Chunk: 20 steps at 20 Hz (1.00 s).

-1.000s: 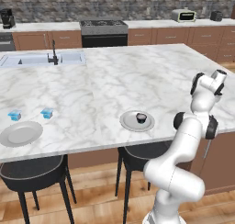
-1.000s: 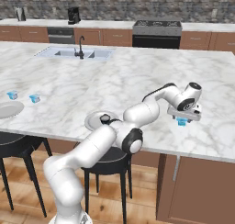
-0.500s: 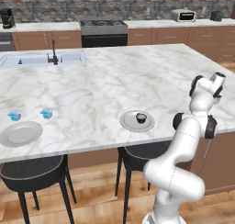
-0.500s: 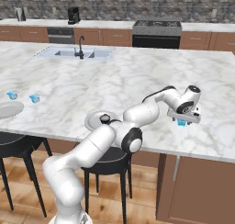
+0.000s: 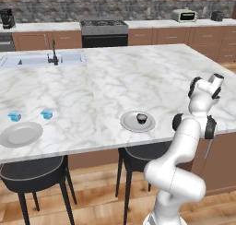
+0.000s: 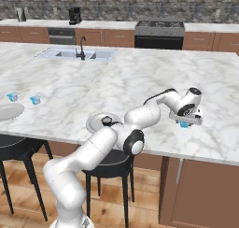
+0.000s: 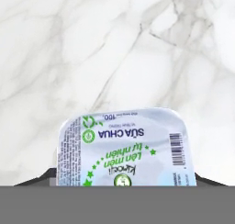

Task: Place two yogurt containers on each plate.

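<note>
Over the last second the gripper (image 6: 186, 123) has settled lower over a yogurt cup (image 7: 125, 147) at the right of the right base view, its jaws narrowing on either side. Whether they grip yet, I cannot tell. Judged so, the first pickup is starting; the left grey plate is empty, the middle one holds a small dark cup.

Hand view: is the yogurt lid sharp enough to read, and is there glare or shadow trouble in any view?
Hand view: the yogurt container is sharp, its larger print legible, no glare, bottom edge cut off. Left base view: even, flat light, the near plate crisp. Right base view: soft shadow under the gripper; the far cups are small, without detail.
</note>
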### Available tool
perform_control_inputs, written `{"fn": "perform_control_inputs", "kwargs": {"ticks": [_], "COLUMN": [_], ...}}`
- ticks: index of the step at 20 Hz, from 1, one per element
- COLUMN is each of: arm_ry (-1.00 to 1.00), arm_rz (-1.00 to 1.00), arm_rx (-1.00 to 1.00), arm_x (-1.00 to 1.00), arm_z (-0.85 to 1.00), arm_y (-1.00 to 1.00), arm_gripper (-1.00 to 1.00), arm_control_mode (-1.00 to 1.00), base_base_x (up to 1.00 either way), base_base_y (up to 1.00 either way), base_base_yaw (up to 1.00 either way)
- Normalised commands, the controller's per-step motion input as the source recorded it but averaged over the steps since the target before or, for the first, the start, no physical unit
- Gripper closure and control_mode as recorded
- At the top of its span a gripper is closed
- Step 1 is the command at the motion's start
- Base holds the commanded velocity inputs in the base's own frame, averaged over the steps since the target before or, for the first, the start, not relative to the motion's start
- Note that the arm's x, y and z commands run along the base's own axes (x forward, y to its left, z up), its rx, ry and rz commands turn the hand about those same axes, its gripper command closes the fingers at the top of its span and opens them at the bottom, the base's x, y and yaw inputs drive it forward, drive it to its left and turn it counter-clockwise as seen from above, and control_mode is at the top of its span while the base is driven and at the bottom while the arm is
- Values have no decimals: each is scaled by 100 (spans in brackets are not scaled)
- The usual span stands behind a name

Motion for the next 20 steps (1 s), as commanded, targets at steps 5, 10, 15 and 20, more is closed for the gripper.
{"fn": "perform_control_inputs", "kwargs": {"ticks": [5,10,15,20], "arm_ry": [0,0,0,0], "arm_rz": [0,0,0,-5], "arm_rx": [0,7,6,0], "arm_x": [-3,-47,-71,-68], "arm_z": [9,34,35,3], "arm_y": [1,12,37,65], "arm_gripper": [100,100,100,100], "arm_control_mode": [-100,-100,-100,-100], "base_base_x": [0,0,0,0], "base_base_y": [0,0,0,0], "base_base_yaw": [0,0,0,0]}}
